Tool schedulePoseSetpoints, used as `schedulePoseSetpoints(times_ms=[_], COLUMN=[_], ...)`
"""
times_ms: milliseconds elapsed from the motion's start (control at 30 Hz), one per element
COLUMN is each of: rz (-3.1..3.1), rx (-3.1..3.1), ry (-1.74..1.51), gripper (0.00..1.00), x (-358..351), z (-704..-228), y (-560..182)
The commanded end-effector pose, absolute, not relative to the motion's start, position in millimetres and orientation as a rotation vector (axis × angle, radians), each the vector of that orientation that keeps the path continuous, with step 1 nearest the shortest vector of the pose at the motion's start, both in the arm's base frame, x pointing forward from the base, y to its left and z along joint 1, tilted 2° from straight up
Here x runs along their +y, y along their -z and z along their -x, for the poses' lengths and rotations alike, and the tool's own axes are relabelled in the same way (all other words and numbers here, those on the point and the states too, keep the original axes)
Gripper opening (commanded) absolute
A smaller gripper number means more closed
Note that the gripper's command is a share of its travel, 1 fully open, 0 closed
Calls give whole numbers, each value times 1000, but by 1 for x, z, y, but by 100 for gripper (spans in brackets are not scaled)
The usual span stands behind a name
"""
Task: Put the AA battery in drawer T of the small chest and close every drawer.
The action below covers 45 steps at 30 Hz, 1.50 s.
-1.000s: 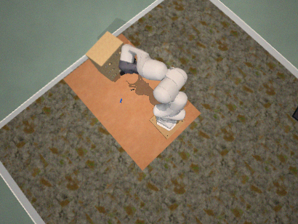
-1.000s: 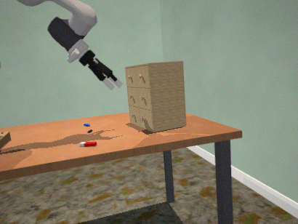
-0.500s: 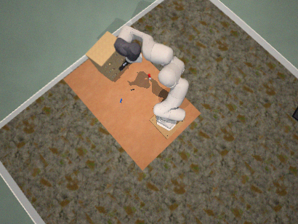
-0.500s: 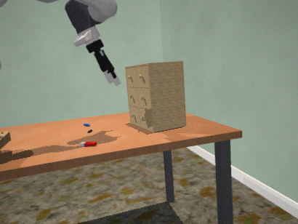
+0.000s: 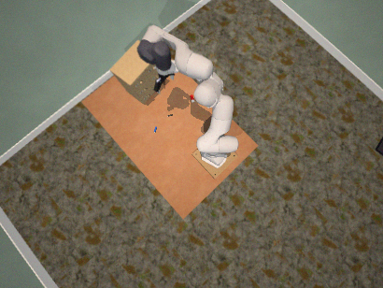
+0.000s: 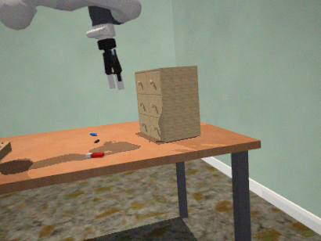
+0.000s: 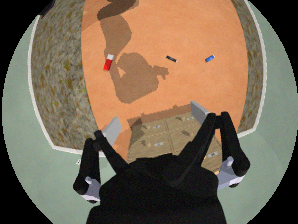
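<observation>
The small wooden chest [image 6: 168,103] stands at the far end of the table, also seen from above [image 5: 135,70]. Its drawer front [image 6: 149,106] has two columns of three drawers, all pushed in; I cannot read the letters. My gripper [image 6: 116,85] is open and empty. It hangs fingers down, high above the table, a little in front of the chest's top drawers. The wrist view shows the fingers spread over the chest front [image 7: 166,132]. A red and white cylinder [image 6: 95,155], a small black thing [image 6: 97,141] and a small blue thing [image 6: 93,134] lie on the table. I cannot tell which is the AA battery.
The three small things also show in the wrist view: red and white [image 7: 108,62], black [image 7: 170,58], blue [image 7: 209,59]. The arm's base plate [image 5: 215,159] sits at the table's near edge. The chest stands close to the table's far corner and the wall.
</observation>
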State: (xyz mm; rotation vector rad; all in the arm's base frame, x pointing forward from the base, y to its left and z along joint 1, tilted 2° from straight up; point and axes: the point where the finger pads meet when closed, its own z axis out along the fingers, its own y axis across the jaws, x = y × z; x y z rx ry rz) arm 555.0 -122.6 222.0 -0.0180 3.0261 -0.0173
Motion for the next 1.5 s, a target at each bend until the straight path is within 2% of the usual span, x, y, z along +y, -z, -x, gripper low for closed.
schedulePoseSetpoints(times_ms=[0, 1467], rz=[76, 75], rx=[3121, 3140], ry=[50, 51], gripper=[100, 100], x=[-129, -129], z=[-535, -533], y=[-227, -228])
